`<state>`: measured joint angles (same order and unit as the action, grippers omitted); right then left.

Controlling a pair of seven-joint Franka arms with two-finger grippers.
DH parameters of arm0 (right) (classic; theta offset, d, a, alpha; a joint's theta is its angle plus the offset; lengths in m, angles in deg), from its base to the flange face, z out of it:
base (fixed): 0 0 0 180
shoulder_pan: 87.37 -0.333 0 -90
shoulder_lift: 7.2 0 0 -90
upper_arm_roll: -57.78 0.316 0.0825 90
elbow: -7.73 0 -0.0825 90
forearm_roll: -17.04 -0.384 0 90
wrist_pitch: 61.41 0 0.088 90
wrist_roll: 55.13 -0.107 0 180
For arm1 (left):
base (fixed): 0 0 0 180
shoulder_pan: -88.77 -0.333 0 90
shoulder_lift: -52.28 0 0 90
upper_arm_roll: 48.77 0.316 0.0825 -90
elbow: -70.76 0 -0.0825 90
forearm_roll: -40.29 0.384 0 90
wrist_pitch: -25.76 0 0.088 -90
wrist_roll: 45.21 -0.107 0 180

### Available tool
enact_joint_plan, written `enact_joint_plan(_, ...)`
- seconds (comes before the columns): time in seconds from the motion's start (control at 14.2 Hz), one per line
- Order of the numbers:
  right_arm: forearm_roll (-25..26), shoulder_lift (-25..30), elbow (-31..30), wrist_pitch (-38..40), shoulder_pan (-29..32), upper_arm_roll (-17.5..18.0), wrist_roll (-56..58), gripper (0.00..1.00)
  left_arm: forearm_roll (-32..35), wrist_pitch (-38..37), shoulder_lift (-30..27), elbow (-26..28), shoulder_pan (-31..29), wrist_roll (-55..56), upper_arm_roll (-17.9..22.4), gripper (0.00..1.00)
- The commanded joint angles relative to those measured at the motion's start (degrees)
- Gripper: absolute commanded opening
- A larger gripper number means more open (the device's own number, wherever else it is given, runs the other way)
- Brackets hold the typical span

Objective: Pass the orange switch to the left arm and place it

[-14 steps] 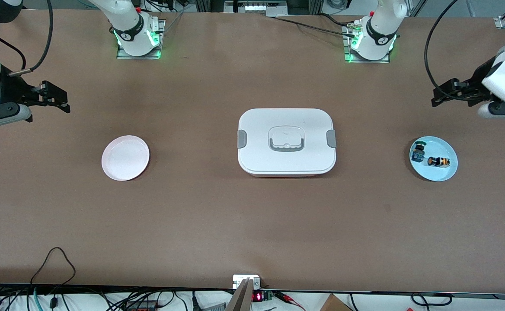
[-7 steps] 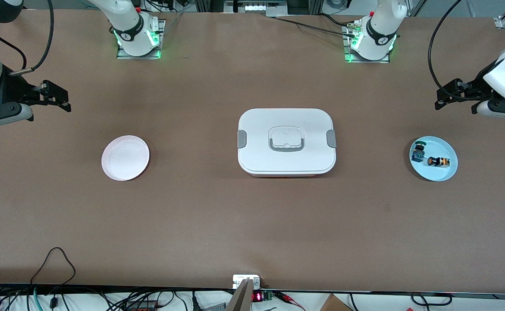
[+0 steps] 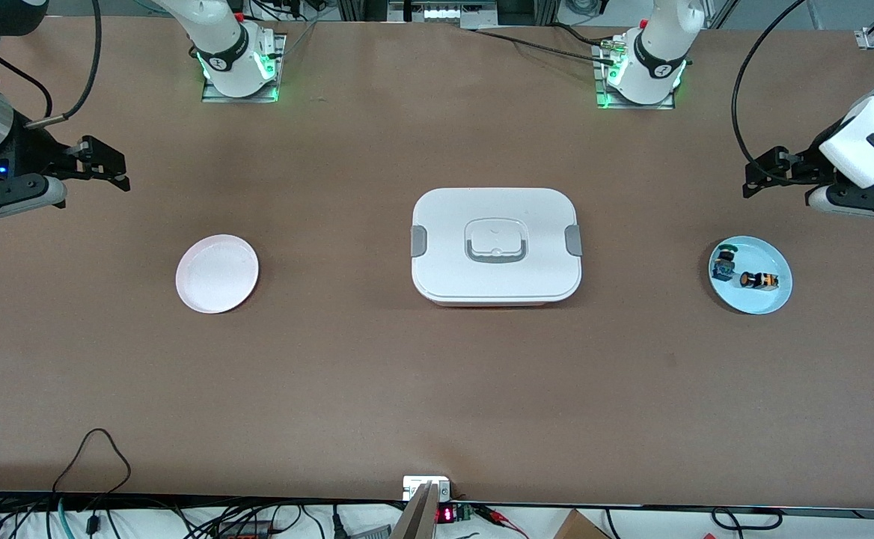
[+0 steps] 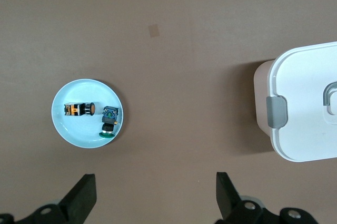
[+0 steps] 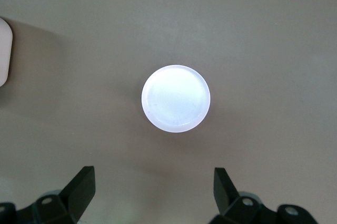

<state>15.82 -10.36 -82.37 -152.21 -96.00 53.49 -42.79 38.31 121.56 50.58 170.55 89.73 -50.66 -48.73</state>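
The broad brown surface (image 3: 437, 389) carries everything. At its middle sits the large white rounded-rectangular lidded box (image 3: 495, 245), grey clips on its two short sides and a grey-outlined recessed handle on top; one clipped end of it also shows in the left wrist view (image 4: 305, 109).

The two white jointed arms rise from bases along the edge of the surface farthest from the front camera. The left arm's black gripper (image 3: 762, 174) hangs in the air over bare surface at the left arm's end, near the pale blue plate but not over it; its jaws stand wide and hold nothing, as the left wrist view confirms (image 4: 152, 197). The right arm's black gripper (image 3: 104, 163) hangs over bare surface at the right arm's end, jaws likewise wide and empty (image 5: 152, 195).

A small round pink plate (image 3: 217, 273) lies toward the right arm's end, well apart from the box. A small round pale blue plate (image 3: 770, 299) lies toward the left arm's end.

On the blue plate the tiny black cylindrical orange switch (image 3: 759, 280) lies on its side, untouched. Just beside it, apart from it, lies the small blue-and-black component with a green top (image 3: 723, 263).
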Motion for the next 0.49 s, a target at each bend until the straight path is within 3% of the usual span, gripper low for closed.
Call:
enact_joint_plan(0.0, 0.87, 0.87, 0.18, 1.06, -0.16, 0.25, -0.82, 1.0, 1.72, -0.7, 1.26, -3.1, 2.29, -0.26, 1.1, 1.0)
enact_joint_plan(0.42, 0.87, 0.87, 0.18, 0.89, -0.16, 0.25, -0.82, 1.0, 3.04, -1.49, 1.26, -3.19, 3.61, -0.26, 2.42, 1.0)
